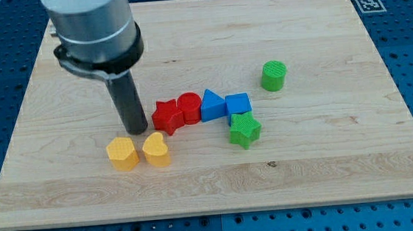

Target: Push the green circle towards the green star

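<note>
The green circle [274, 75] stands alone on the wooden board, right of centre. The green star [245, 131] lies below and to the left of it, just under a blue cube. My tip [135, 131] rests on the board well to the left of both green blocks, just left of the red star [166, 116] and just above the two yellow blocks.
A row of touching blocks runs through the middle: red star, red circle [189, 107], blue triangle [211, 105], blue cube [238, 104]. A yellow hexagon and a yellow heart sit side by side at lower left. The board's edges [214, 209] border a blue perforated table.
</note>
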Controlling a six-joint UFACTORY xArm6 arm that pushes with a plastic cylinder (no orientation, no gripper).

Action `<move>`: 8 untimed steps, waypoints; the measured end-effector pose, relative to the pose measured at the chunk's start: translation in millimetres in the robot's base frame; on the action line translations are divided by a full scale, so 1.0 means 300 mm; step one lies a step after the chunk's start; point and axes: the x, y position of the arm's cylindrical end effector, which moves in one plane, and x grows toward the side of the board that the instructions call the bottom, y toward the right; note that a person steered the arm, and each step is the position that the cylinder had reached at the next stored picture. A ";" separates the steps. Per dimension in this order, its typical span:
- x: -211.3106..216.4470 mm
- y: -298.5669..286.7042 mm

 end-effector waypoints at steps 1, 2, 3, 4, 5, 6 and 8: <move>-0.116 -0.007; -0.160 -0.007; -0.082 -0.007; -0.037 -0.007; -0.128 -0.005; -0.245 0.021; -0.384 0.194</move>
